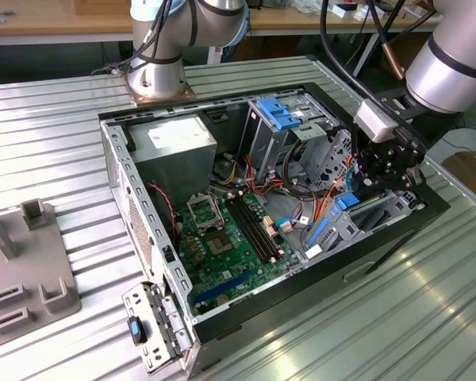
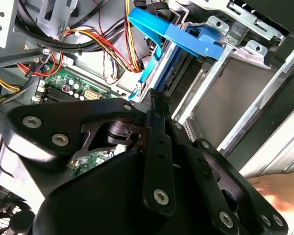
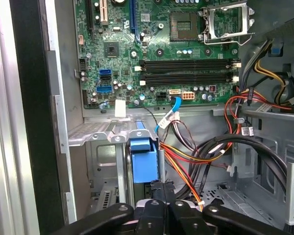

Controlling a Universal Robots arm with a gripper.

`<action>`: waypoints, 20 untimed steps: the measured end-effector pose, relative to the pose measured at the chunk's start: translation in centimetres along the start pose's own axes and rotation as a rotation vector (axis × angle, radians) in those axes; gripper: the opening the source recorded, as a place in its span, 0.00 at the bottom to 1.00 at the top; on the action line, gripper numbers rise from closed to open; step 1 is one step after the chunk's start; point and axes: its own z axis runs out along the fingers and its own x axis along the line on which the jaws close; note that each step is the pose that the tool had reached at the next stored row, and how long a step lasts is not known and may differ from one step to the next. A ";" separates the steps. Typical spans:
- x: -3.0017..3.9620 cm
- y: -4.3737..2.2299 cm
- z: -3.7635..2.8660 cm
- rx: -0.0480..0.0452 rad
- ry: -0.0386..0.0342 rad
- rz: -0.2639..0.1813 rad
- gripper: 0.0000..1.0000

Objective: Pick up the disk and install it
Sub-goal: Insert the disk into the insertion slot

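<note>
The disk, grey with bright blue carrier rails, sits tilted in the drive bay at the corner of the open computer case, on the exterior view's right. In the first wrist view its blue end stands in the grey bay frame, just ahead of my fingertips. The second wrist view has its blue rail running along the bay wall. My black gripper reaches down into that corner. Its narrow fingers are shut together with their tips right at the disk's end; I see nothing clamped between them.
The green motherboard covers part of the case floor. Red, orange and black cables run close beside the bay. An upright grey cage with a blue latch stands at the back, next to a power supply. A grey fixture lies on the ribbed table.
</note>
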 end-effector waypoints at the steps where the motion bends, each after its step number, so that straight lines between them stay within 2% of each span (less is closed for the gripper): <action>1: 0.01 -0.07 0.03 0.0007 0.0014 0.009 0.11; 4: 0.06 -0.21 0.17 0.0018 0.0037 0.024 0.11; 7: 0.16 -0.89 0.44 0.0023 0.0068 0.029 0.11; 11: 0.81 -0.90 0.78 0.0026 0.0071 0.033 0.11; 13: 0.98 -0.87 1.32 0.0027 0.0075 0.034 0.11; 20: 1.00 -0.86 1.45 0.0027 0.0072 0.035 0.11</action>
